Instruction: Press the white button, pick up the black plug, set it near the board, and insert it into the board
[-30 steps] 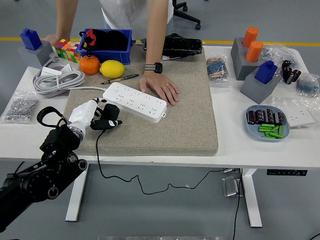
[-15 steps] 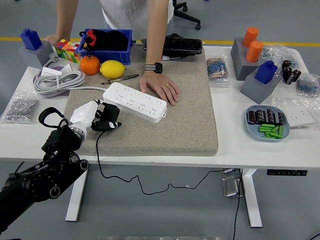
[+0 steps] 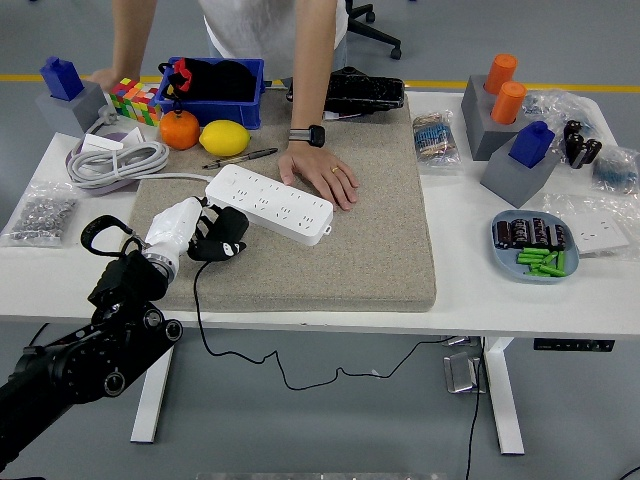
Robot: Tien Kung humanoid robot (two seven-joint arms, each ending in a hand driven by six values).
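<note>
Floor: grey, being crossed by a yellow line.
Table [image 3: 300, 300]: white, being covered by a beige mat [image 3: 350, 250].
Blue bin [image 3: 215, 100]: dark cloth being held inside.
Board [image 3: 268, 203]: being steadied by a person's hand [image 3: 322, 172].
Black plug [image 3: 220, 245]: being gripped by the left hand [image 3: 185, 228], fingers closed around it, just beside the board.

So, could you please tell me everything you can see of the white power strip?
The white power strip is a long, flat plastic bar with rows of sockets on its top face. It lies flat and aslant on the beige mat, its left end further back than its right. A person's hand rests against its far right end. A white cable leaves its left end. The left robot hand holds the black plug just in front of it.
</note>
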